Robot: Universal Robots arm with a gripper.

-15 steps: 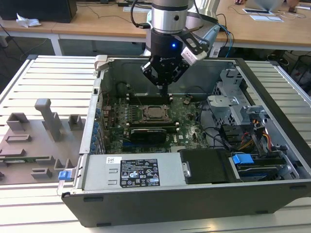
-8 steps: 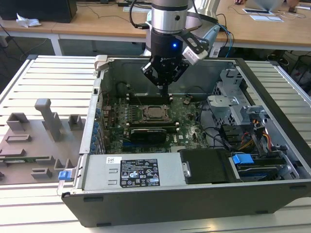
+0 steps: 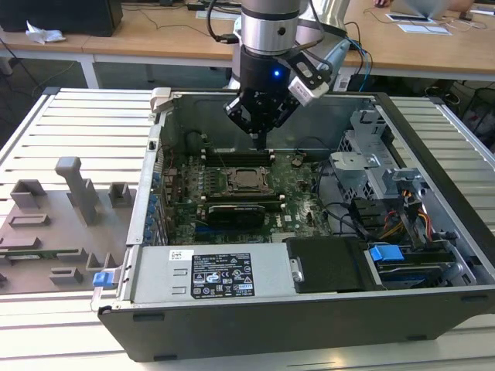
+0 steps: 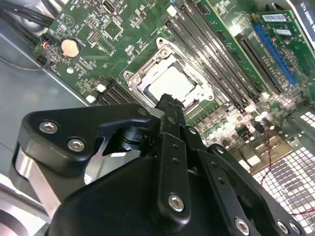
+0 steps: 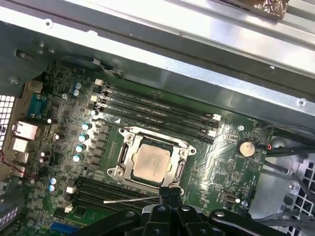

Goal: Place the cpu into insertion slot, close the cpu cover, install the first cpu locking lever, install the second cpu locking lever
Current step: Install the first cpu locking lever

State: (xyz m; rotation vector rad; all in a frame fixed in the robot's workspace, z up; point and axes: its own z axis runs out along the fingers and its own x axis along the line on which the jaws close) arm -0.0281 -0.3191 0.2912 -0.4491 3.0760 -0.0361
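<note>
The cpu (image 5: 152, 161) lies flat in the motherboard's socket, its pale metal top showing through the window of the cpu cover (image 5: 127, 147), which is folded down over it. Both also show in the second wrist view, the cpu (image 4: 170, 83) inside the cover frame (image 4: 140, 81). A thin silver locking lever (image 5: 130, 200) sticks out sideways beside the socket. My gripper (image 5: 167, 192) hovers just off the socket's edge, fingers pressed together with nothing between them. From outside, the gripper (image 3: 261, 139) hangs above the cpu (image 3: 247, 179).
The open computer case (image 3: 155, 193) walls in the motherboard. Memory slots (image 5: 157, 110) flank the socket. A power supply (image 3: 209, 274) sits at the front, and a drive cage with cables (image 3: 379, 185) is on the exterior view's right. A grey fixture (image 3: 69, 201) lies outside the case.
</note>
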